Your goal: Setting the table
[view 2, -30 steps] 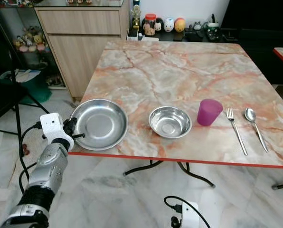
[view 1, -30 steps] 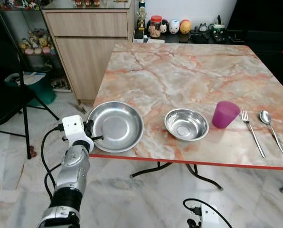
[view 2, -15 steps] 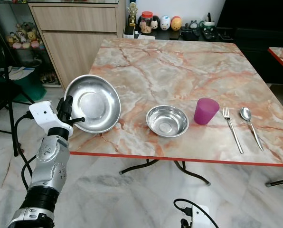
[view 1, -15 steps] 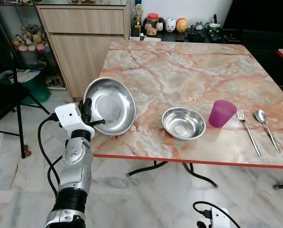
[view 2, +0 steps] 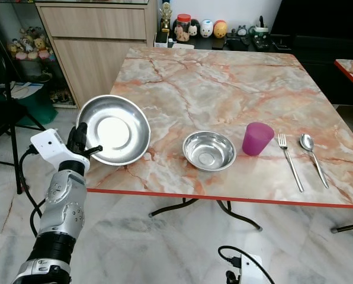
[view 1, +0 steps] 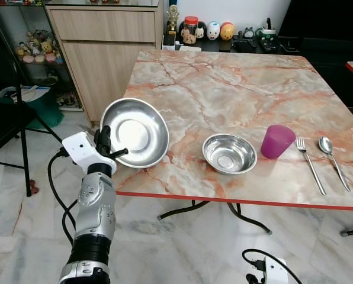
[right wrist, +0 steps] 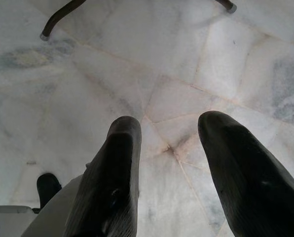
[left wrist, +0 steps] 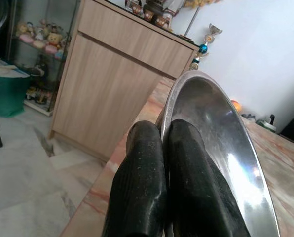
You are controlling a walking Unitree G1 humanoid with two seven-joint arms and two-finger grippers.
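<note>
- Your left gripper (view 1: 107, 144) is clamped on the near-left rim of the large steel plate (view 1: 135, 131), one black finger on each side of the metal; the left wrist view shows both fingers (left wrist: 142, 187) pinching the rim edge.
- The plate is lifted and tilted, its hollow facing up and toward you, hanging over the front-left corner of the marble table (view 1: 224, 89). Its far edge is clear of the tabletop.
- The small steel bowl (view 1: 230, 154) sits flat on the table near the front edge, to the right of the plate and apart from it.
- The purple cup (view 1: 278, 141) stands upright just right of the bowl.
- The fork (view 1: 310, 164) and spoon (view 1: 332, 158) lie side by side at the right of the cup, handles pointing toward the front edge, fork nearer the cup.
- Your right gripper (right wrist: 169, 163) hangs low beside you with its fingers spread apart, holding nothing, pointed at the marble floor (right wrist: 152, 59).
- A wooden cabinet (view 1: 105, 53) stands beyond the table's left side, and a row of small figurines (view 1: 215, 31) sits behind its far edge.
</note>
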